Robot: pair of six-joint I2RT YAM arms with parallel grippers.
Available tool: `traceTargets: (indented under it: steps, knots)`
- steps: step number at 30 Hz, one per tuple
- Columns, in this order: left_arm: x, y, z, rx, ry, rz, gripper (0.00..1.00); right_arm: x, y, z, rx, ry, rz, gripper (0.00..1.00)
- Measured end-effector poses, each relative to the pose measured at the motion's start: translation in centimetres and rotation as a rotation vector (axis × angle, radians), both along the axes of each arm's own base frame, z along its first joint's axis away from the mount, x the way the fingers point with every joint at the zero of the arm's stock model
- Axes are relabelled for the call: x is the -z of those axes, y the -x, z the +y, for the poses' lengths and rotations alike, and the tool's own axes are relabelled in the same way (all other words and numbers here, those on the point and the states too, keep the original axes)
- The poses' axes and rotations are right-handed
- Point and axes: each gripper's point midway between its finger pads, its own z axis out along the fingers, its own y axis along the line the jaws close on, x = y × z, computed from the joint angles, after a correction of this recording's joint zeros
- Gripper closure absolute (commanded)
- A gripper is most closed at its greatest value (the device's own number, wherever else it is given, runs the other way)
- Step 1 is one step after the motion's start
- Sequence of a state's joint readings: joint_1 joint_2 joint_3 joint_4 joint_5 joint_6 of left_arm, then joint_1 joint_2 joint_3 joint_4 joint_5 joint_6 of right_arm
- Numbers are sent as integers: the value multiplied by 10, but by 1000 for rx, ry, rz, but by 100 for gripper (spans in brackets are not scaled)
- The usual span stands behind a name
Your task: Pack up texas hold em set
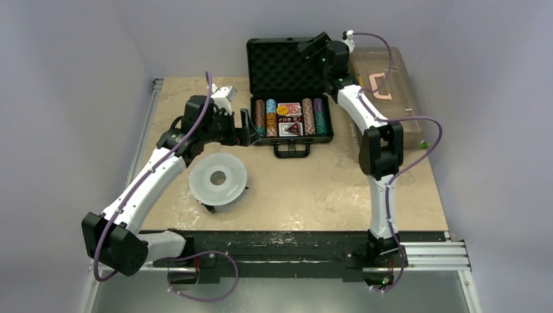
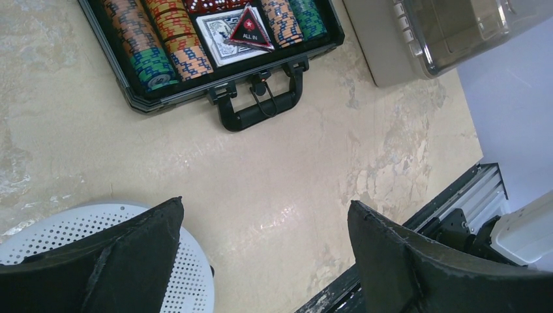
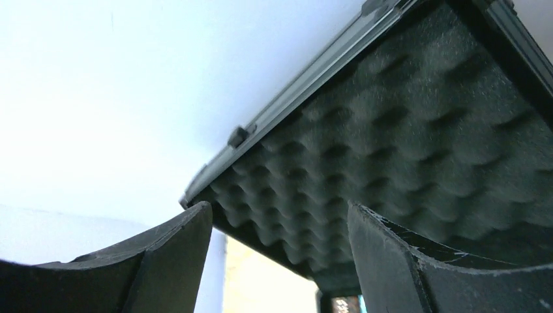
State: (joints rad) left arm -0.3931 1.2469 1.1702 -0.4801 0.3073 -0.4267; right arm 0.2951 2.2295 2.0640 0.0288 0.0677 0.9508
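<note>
- Small black briefcase (image 1: 313, 138): lies open at the far middle of the table (image 1: 313, 189), its base flat and its front facing the arms.
- Lid (image 1: 283, 68): stands raised behind the base, with the black egg-crate foam lining facing forward.
- Poker chips (image 2: 153, 39): coloured rows lie on edge in the base, some on the left and some on the right (orange, green, blue and purple tones show).
- Card deck (image 2: 222, 29): lies in the middle compartment between the chip rows, with a red and black triangular "ALL IN" marker (image 2: 250, 29) on top of it.
- Small round orange button (image 1: 282, 109): sits in the middle compartment, towards the lid.
- Black handle (image 2: 261, 114): lies flat on the table against the case front.
- Left gripper (image 2: 264, 215): the fingers are spread wide with nothing between them. It is raised, just beside the left wall of the case.
- Right gripper (image 3: 279, 215): the fingers are apart and hold nothing. It is raised at the upper right corner of the lid, and the foam fills the wrist view beyond them.
- Perforated grey-white disc (image 1: 218, 178): lies on the table near the left arm, well apart from the case.
- Translucent brown toolbox (image 1: 385, 81): stands to the right of the case.
</note>
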Motion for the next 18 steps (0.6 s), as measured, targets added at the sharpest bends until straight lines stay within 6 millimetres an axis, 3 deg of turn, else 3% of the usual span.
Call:
traceTargets:
  steps: [7,13,18]
  knots:
    - [0,0,0,2,2,-1,7,6,-39,8,11,-194,-55,28]
    - [-1,1,0,3,2,-1,7,27,-54,11,52,-276,-45,39]
    - [-1,1,-1,9,6,1,7,12,-57,7,78,-322,-92,50]
